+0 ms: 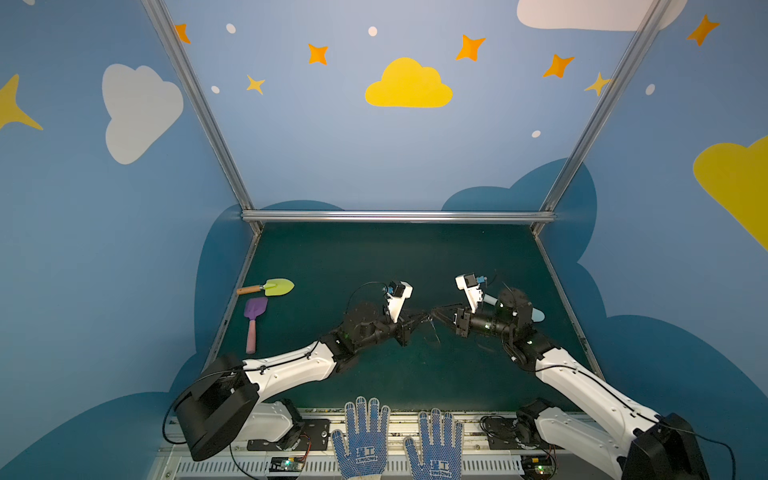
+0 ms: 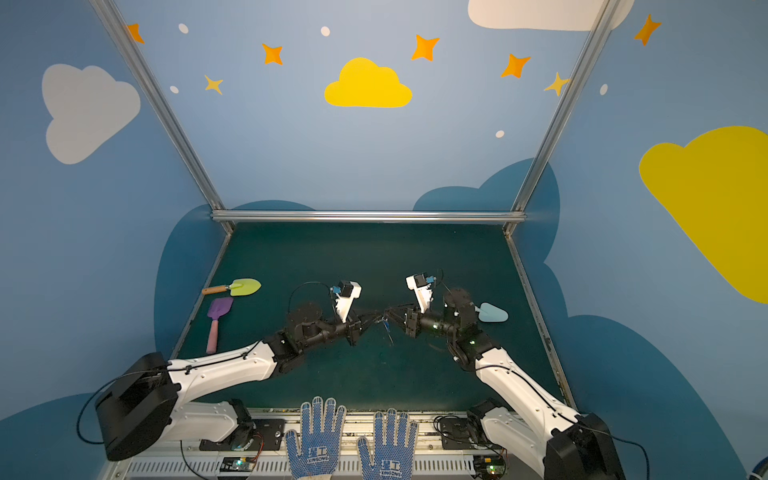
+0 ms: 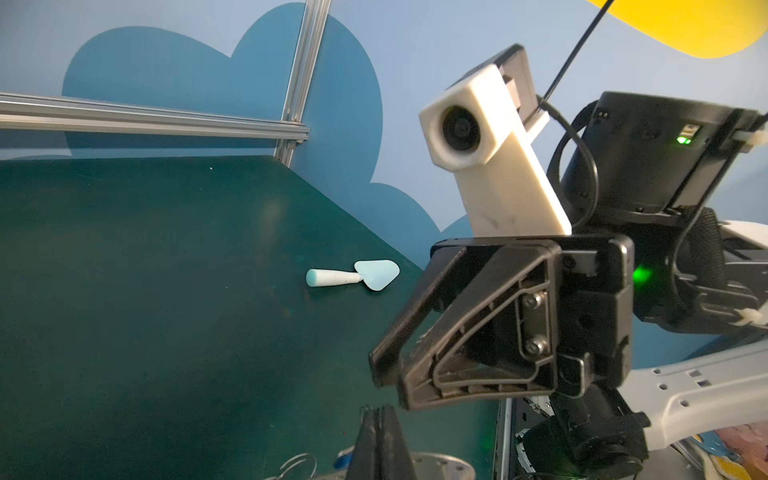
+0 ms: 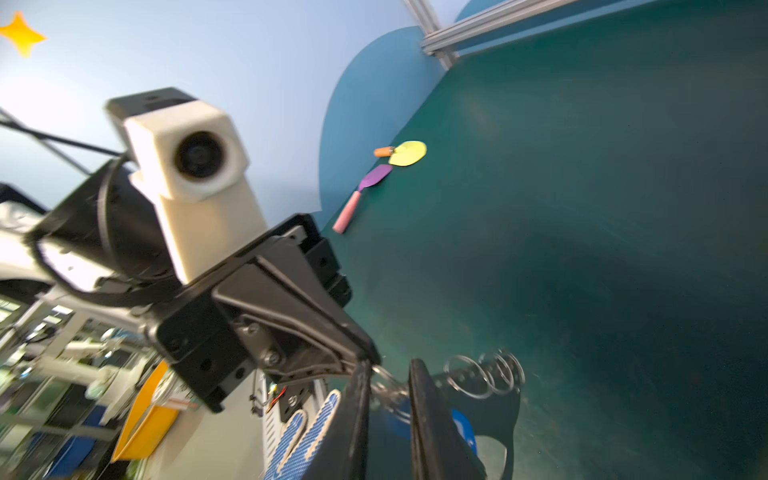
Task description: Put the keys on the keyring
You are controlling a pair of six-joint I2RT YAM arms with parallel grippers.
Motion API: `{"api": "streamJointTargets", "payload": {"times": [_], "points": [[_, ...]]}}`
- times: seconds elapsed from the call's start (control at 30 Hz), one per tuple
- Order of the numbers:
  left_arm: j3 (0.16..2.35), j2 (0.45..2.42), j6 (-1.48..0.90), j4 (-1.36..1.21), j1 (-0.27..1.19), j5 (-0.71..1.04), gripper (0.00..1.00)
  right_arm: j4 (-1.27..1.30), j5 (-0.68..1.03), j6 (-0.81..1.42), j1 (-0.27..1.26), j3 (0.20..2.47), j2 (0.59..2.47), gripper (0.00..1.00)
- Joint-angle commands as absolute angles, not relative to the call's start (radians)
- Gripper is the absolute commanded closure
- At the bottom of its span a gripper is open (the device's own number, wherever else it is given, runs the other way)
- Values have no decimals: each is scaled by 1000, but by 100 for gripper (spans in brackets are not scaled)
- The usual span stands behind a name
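1. Keyring (image 4: 498, 409) hangs in the air at lower centre of both top views (image 1: 434, 332), between the 2 gripper tips and above the green mat (image 1: 395, 257).
2. Keys (image 4: 462, 424), seen by the blue tag, sit against the plate at the bottom of the right wrist view.
3. Left gripper (image 4: 368, 359) is pinched tight at 1 wire ring (image 4: 384, 376) of the keyring.
4. Right gripper (image 4: 390, 370) has its fingers a little apart with a wire ring in the gap; whether they clamp it I cannot tell.
5. Pale blue spade (image 2: 494, 312) lies right of the right arm; green spade (image 1: 279, 286) and purple spade (image 1: 254, 316) lie near the mat's left edge.
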State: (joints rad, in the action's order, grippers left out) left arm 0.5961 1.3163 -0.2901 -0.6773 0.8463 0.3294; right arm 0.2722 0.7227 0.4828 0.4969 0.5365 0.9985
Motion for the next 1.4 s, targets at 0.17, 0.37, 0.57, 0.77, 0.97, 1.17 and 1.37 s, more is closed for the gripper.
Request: {"api": "streamJointTargets", "payload": {"times": [0.17, 0.37, 0.57, 0.77, 0.97, 1.17, 1.37], "points": [[612, 1290, -317, -747, 834, 391, 97, 366, 860, 496, 494, 552, 1032, 79], [614, 1274, -322, -742, 830, 391, 96, 383, 872, 501, 490, 542, 1036, 76], [614, 1269, -325, -745, 825, 391, 97, 388, 912, 510, 480, 544, 1040, 77], [614, 1260, -333, -750, 820, 394, 96, 371, 919, 509, 468, 549, 1040, 72], [619, 1259, -343, -752, 819, 408, 96, 394, 920, 518, 462, 555, 1046, 71], [626, 1264, -357, -755, 818, 442, 97, 415, 926, 521, 460, 558, 1053, 70], [627, 1259, -364, -759, 818, 444, 97, 427, 986, 531, 460, 563, 1063, 78]]}}
